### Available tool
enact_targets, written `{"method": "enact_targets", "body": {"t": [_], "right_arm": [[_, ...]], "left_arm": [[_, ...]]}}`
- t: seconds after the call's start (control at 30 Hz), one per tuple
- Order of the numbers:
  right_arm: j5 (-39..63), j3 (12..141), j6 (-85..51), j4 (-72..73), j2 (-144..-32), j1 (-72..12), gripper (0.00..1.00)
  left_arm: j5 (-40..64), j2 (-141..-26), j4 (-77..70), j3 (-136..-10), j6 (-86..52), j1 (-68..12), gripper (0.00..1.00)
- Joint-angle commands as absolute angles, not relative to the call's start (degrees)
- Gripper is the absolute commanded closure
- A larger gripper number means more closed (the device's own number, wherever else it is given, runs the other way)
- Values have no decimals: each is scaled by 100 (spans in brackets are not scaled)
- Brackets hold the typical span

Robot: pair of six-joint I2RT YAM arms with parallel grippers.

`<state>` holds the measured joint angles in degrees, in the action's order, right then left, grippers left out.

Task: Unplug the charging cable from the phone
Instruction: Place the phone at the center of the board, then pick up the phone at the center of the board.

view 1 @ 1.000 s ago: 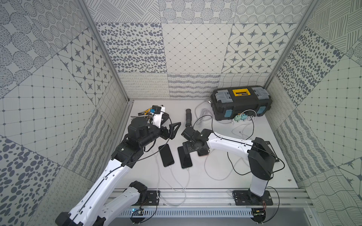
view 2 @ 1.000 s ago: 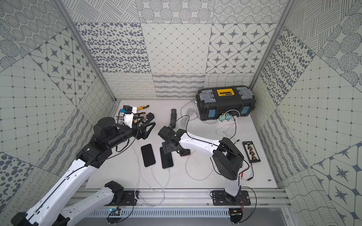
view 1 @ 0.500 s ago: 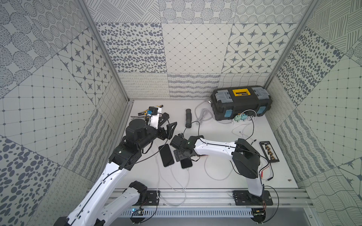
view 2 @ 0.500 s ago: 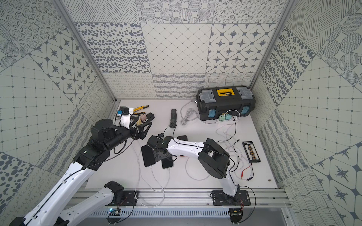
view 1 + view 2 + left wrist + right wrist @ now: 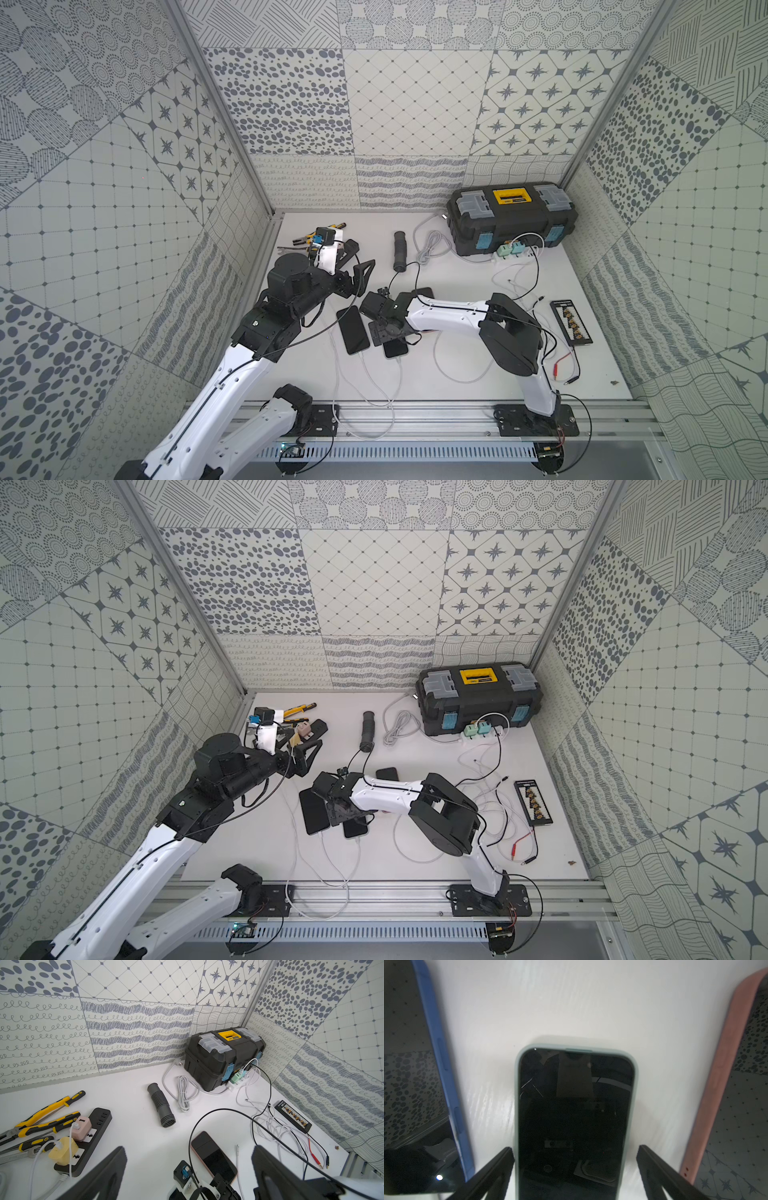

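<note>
White tabletop (image 5: 453,282) between walls (image 5: 395,104) of patterned tiles is where I work. Three phones lie near its middle: a blue-cased phone (image 5: 353,330) on the left, a green-cased phone (image 5: 575,1105) just beside it on the right, and a pink-cased phone (image 5: 720,1095) farther back.

The right gripper (image 5: 574,1148) hangs low over the green-cased phone with its jaws spread wide, one at each side of the case. It grasps nothing, and I cannot tell if the jaws touch the case. The left gripper (image 5: 361,255) hovers above the table, far-left of the phones, also spread wide and empty.

In a top view a white charging cable (image 5: 400,374) runs from the near end of the green-cased phone toward the near edge. I judge it is not yet unplugged, though the plug is too small to see well.

As I judge it, only the approach is done. Steadying the phone, taking the plug and pulling it out are all left.
</note>
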<state>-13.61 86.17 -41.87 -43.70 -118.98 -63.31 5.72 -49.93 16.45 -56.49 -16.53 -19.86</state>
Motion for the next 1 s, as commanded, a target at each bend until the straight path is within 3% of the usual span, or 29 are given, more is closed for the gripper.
{"method": "enact_targets", "body": {"t": [0.0,0.53,0.97], "right_arm": [[-1409,8520,-4268,-4176,-11979,-6354,7],[-1491,8446,-4097,-4104,-11971,-6354,21],[-1670,8347,-3590,-4087,-10963,-6089,35]], "left_arm": [[509,-4991,1639,-5634,-1582,-1951,2],[542,-4997,1610,-5650,-1622,-1934,2],[683,-4994,1551,-5687,-1686,-1934,2]]}}
